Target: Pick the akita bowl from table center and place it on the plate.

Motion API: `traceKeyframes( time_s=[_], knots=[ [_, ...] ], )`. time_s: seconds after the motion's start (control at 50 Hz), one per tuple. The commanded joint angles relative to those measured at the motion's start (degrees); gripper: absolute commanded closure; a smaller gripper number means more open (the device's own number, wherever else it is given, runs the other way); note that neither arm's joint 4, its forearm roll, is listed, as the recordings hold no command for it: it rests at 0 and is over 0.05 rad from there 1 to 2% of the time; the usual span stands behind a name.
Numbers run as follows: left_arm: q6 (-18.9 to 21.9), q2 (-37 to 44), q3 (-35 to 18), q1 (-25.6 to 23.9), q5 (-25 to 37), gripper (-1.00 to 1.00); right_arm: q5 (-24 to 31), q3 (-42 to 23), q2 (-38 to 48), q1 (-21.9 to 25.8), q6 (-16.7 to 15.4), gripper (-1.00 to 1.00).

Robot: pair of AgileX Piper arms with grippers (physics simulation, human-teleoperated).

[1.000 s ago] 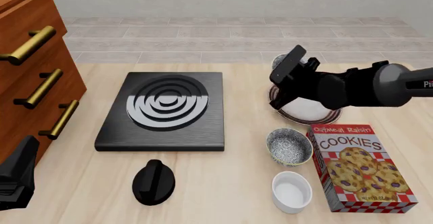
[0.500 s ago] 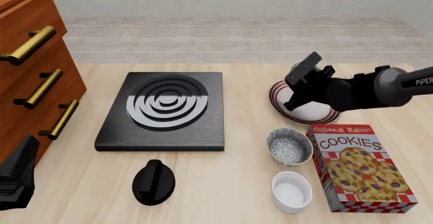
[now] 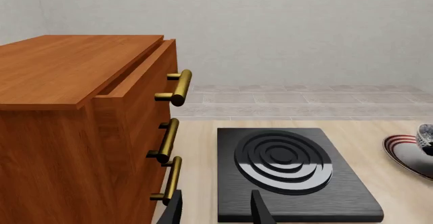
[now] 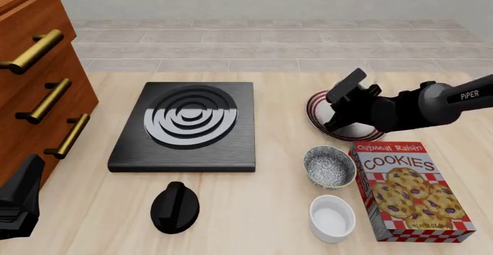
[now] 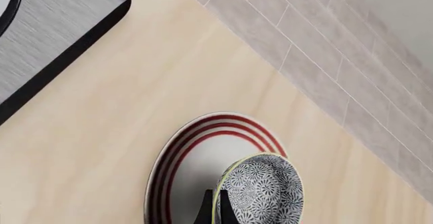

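In the right wrist view the akita bowl (image 5: pixel 262 191), grey-blue speckled with a pale rim, hangs tilted over the plate (image 5: pixel 192 155), a white plate with dark red stripes. My right gripper (image 5: pixel 215 210) is shut on the bowl's rim. I cannot tell whether the bowl touches the plate. From the front, the right gripper (image 4: pixel 344 102) sits low over the plate (image 4: pixel 316 116) and hides most of the bowl. The left gripper (image 3: pixel 218 213) is open and holds nothing; it stays at the near left (image 4: pixel 19 206), beside the drawers.
A second speckled bowl (image 4: pixel 329 166), a white cup (image 4: pixel 332 217) and a cookies box (image 4: pixel 412 191) stand just in front of the plate. A black burner slab (image 4: pixel 186 125) lies mid-table with a black knob (image 4: pixel 175 207) before it. A wooden drawer cabinet (image 4: pixel 38 87) fills the left.
The right arm has come down and slightly right, bringing the bowl lower over the plate. The left arm has not moved.
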Motion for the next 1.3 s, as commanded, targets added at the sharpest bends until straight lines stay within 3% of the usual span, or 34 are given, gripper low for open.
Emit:
traceKeyframes(
  time_s=[0.02,0.38,0.9,0.92,1.3],
  knots=[
    [0.0,0.0,0.0,0.0,0.0,-1.00,0.0,-0.3,0.5,0.1,0.7,1.00],
    [0.0,0.0,0.0,0.0,0.0,-1.00,2.2,0.0,0.6,1.1,1.8,1.00],
    [0.0,0.0,0.0,0.0,0.0,-1.00,1.0,0.9,1.6,0.5,-0.4,1.00],
    [0.0,0.0,0.0,0.0,0.0,-1.00,0.7,1.0,1.6,0.4,-0.8,-1.00],
    [0.0,0.0,0.0,0.0,0.0,-1.00,-0.8,2.5,1.5,1.0,-2.6,-1.00]
  ],
)
